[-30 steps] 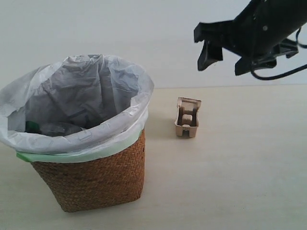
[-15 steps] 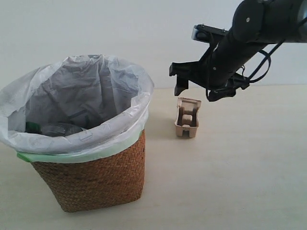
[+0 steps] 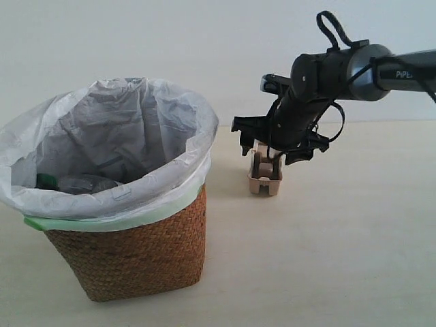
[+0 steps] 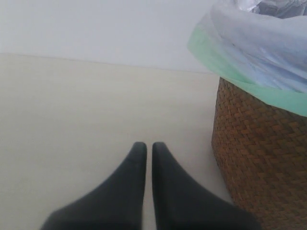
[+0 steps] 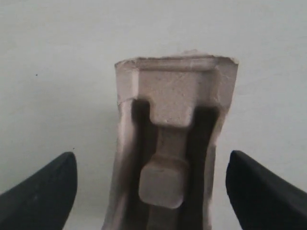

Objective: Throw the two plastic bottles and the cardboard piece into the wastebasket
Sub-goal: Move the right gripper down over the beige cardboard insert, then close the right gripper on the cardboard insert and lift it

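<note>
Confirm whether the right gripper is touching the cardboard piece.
Apart. The right wrist view shows the right gripper open, its fingers flanking the cardboard piece with bare table visible on both sides.

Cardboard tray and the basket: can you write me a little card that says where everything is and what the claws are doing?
cardboard piece: on the table, beside the wastebasket, not in it
right gripper: open, one finger on each side of the cardboard piece, not touching it in the right wrist view
left gripper: shut, holding nothing, near the wastebasket's wicker wall
inside the wastebasket: a clear bottle with something green; a second bottle cannot be made out
left to do: cardboard piece into the wastebasket
</note>
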Controlling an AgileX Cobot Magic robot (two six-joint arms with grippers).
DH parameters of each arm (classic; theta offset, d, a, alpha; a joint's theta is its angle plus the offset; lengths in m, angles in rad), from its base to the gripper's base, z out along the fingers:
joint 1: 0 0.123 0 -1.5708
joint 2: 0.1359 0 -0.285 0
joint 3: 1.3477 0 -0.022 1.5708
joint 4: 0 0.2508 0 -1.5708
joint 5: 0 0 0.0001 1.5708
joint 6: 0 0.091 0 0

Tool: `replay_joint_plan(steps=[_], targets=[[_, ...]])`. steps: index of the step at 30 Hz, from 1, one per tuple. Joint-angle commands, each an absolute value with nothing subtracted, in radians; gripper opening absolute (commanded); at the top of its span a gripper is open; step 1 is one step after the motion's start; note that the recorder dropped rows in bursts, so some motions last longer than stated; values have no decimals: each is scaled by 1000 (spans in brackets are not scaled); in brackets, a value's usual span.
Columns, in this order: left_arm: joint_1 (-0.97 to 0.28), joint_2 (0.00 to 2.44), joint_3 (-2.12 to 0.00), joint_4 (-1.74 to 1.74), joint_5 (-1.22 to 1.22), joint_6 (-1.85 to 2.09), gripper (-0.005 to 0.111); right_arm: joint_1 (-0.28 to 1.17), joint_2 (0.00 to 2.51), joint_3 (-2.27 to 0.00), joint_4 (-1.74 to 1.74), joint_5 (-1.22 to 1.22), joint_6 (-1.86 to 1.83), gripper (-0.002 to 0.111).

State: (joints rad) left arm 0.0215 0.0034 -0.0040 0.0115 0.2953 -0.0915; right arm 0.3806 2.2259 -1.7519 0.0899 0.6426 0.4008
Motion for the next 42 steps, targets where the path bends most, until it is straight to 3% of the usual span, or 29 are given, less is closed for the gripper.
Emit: replay_joint_plan(steps=[1, 29, 31, 36, 42], targets=[[13, 0, 0, 16, 295, -97, 4, 379, 2243, -1763, 39, 615, 439, 76], [13, 0, 0, 16, 295, -97, 4, 381, 2326, -1769, -49, 668, 480, 75], [13, 0, 0, 16, 295, -97, 4, 381, 2326, -1769, -64, 663, 477, 69], [13, 0, 0, 16, 295, -97, 4, 381, 2326, -1769, -67, 651, 477, 42], [13, 0, 0, 16, 295, -97, 4, 379, 2319, -1769, -78, 681, 460, 39]])
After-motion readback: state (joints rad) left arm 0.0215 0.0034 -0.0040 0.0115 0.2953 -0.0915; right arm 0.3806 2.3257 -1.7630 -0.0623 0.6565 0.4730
